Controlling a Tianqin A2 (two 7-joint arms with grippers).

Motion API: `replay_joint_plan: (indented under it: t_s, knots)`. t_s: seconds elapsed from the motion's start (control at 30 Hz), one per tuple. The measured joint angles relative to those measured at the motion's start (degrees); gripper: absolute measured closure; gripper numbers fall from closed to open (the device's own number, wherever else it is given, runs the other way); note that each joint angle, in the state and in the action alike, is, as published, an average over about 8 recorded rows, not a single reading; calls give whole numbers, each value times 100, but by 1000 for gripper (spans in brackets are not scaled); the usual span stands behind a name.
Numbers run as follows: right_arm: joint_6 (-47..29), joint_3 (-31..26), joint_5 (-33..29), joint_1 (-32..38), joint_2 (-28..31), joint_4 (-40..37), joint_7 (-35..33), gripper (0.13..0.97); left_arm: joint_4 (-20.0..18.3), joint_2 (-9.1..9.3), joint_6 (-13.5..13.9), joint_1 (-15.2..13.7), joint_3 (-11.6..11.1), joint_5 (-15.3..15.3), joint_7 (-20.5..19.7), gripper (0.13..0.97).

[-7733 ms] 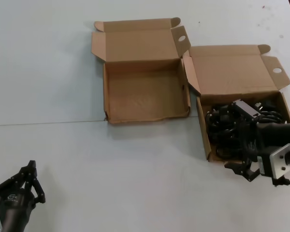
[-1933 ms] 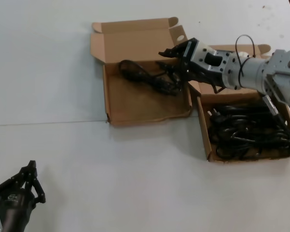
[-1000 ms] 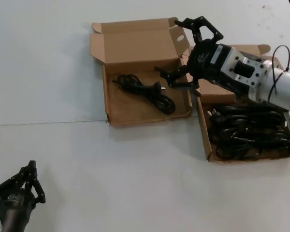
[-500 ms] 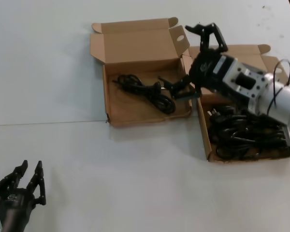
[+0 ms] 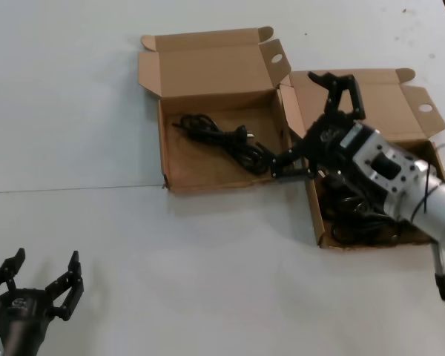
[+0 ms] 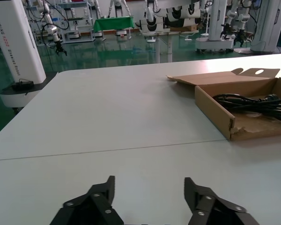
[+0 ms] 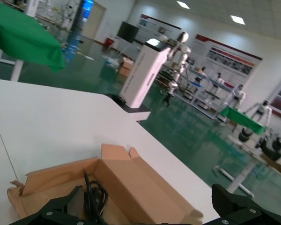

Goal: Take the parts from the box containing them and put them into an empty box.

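Observation:
The squarer box (image 5: 208, 182) with the wavy front wall holds one black cable (image 5: 221, 136). The wider box (image 5: 378, 111) to its right holds several black cables (image 5: 360, 228), partly hidden by my right arm. My right gripper (image 5: 311, 122) is open and empty, above the wider box's left edge, between the two boxes. My left gripper (image 5: 44, 259) is open and empty near the table's front left corner. The left wrist view shows its gripper (image 6: 149, 185) over bare table, with the squarer box (image 6: 214, 108) and its cable (image 6: 253, 101) farther off. The right wrist view shows its gripper (image 7: 147, 201) facing the squarer box (image 7: 131, 185) and cable (image 7: 91, 194).
Both boxes stand side by side at the far middle of the white table (image 5: 208, 267), lids open and leaning back. A seam line (image 5: 74, 189) crosses the table just in front of the squarer box.
My right gripper let the cable go in the squarer box and moved, open, back toward the wider box. My left gripper has opened its fingers.

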Motion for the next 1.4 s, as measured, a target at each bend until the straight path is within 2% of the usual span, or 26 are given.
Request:
replay_joint_plan:
  t_s: [0.1,0.13,0.4,0.7,1.0,1.4]
  knots:
    - [145,83,42,-222,-21,104,0,129,0,0,0,0,0,0,0,590]
    - [194,112,56,-298,-28,139,0,129,0,0,0,0,0,0,0,590]
    - [580,337,170,-900,-84,419,0,129,0,0,0,0,0,0,0,380]
    - [1015,590,297,-1576,-146,733,0,129,0,0,0,0,0,0,0,232]
    - [1448,842,425,-2251,-209,1048,0,129,0,0,0,0,0,-1,0,150]
    - [2027,1179,594,-3155,-292,1467,0,129,0,0,0,0,0,-1,4,132]
